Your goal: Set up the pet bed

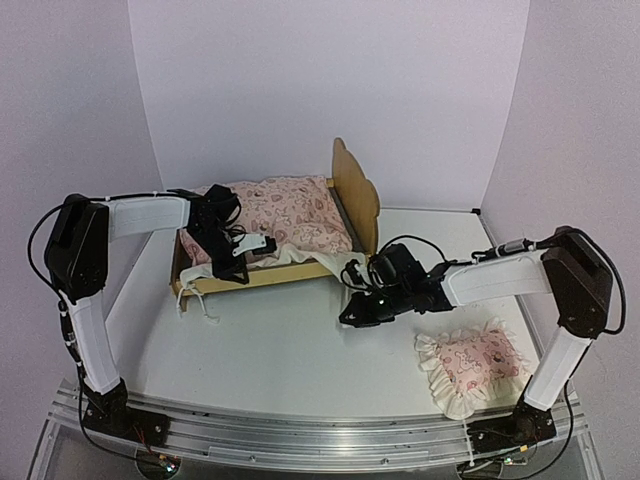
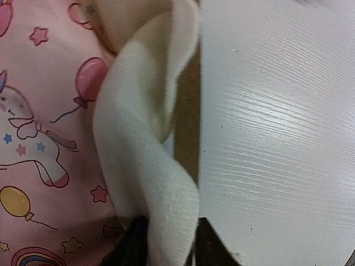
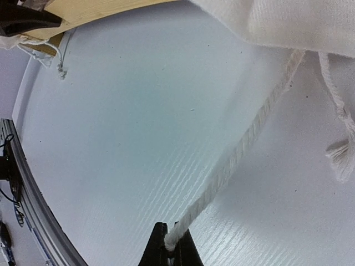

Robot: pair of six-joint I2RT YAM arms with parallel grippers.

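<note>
Pet bed (image 1: 356, 190): left gripper (image 2: 169, 246) straddles mattress ruffle (image 2: 144, 166) at its front rail, grip unclear; right gripper (image 3: 168, 246) pinches cord (image 3: 244, 144).

Upper centre: pet bed (image 1: 355, 185); lower right, on the table (image 1: 270, 350): pillow (image 1: 470, 365).
The cushion (image 1: 290, 215) lies in the bed; its cord (image 3: 244, 147) runs out toward frame centre.

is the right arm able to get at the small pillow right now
Probably, once freed: the right end effector is shut on a white cord, so it must let go first. The pillow lies uncovered on the table beside that arm.
</note>
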